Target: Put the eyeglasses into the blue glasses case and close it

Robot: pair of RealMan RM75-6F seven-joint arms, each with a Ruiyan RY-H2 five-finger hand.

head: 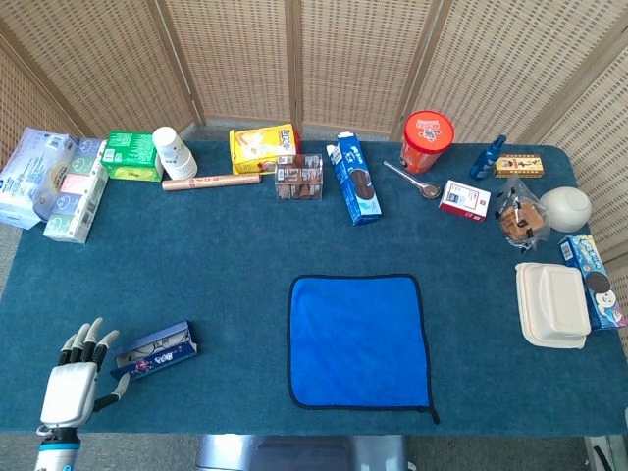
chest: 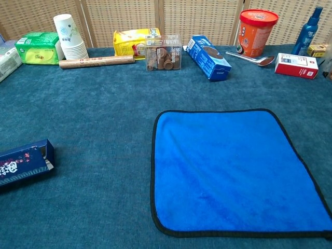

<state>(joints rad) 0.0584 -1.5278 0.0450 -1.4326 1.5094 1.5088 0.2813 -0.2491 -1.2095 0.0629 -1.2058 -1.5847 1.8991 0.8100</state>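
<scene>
The blue glasses case [head: 155,350] lies partly open on the table near the front left; its printed lid faces up, and the chest view has it [chest: 23,161] at the left edge. The eyeglasses are visible inside, with none showing outside the case. My left hand [head: 75,382] hovers just left of the case with its fingers spread, holding nothing, its thumb at the case's lid. The right hand appears in neither view.
A blue cloth [head: 359,340] lies flat at the table's front centre. Along the back stand tissue packs [head: 59,182], a paper cup stack [head: 173,151], a yellow box [head: 262,146], a blue biscuit carton [head: 354,180] and a red tub [head: 427,140]. A white clamshell box [head: 553,304] sits at right.
</scene>
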